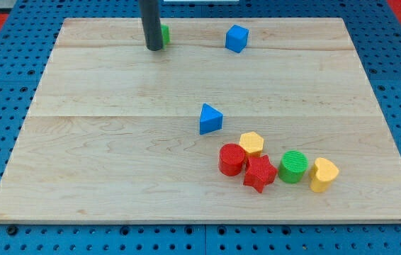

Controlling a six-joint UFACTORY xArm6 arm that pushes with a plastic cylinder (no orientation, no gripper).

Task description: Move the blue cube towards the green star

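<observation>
The blue cube (236, 38) sits near the view's top, right of centre, on the wooden board (115, 163). A green block (164, 34), mostly hidden behind my rod, shows only as a green edge at the view's top; its shape cannot be made out. My tip (154, 48) rests on the board just left of and in front of that green block, about a hundred pixels left of the blue cube.
A blue triangle (210, 119) lies near the board's middle. At the lower right is a cluster: red cylinder (232, 159), yellow hexagon (251, 144), red star (259, 173), green cylinder (293, 166), yellow block (323, 174).
</observation>
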